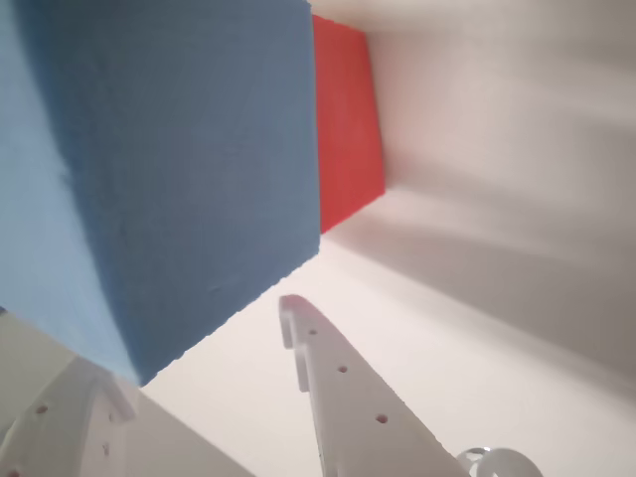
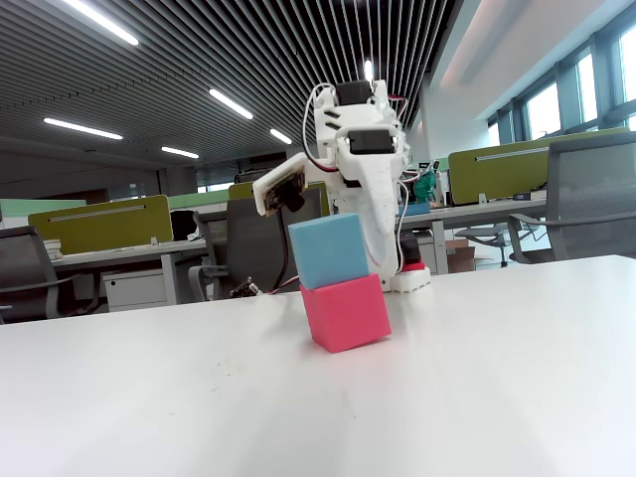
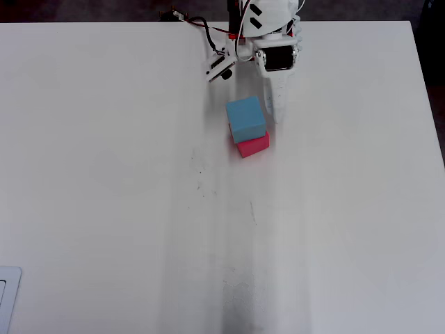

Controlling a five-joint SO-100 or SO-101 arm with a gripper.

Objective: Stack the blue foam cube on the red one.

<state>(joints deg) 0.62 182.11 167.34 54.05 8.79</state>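
Note:
The blue foam cube rests on top of the red one, shifted a little to the left in the fixed view. From overhead the blue cube covers most of the red cube. In the wrist view the blue cube fills the upper left and the red cube shows behind it. My gripper is open. Its white fingertips sit just at the blue cube's near lower corner, spread about a cube's width. From overhead one finger lies beside the cube's right side.
The white table spreads wide around the stack. The arm's base stands at the table's far edge, close behind the cubes. A pale flat object lies at the lower left corner. Office desks and chairs stand beyond the table.

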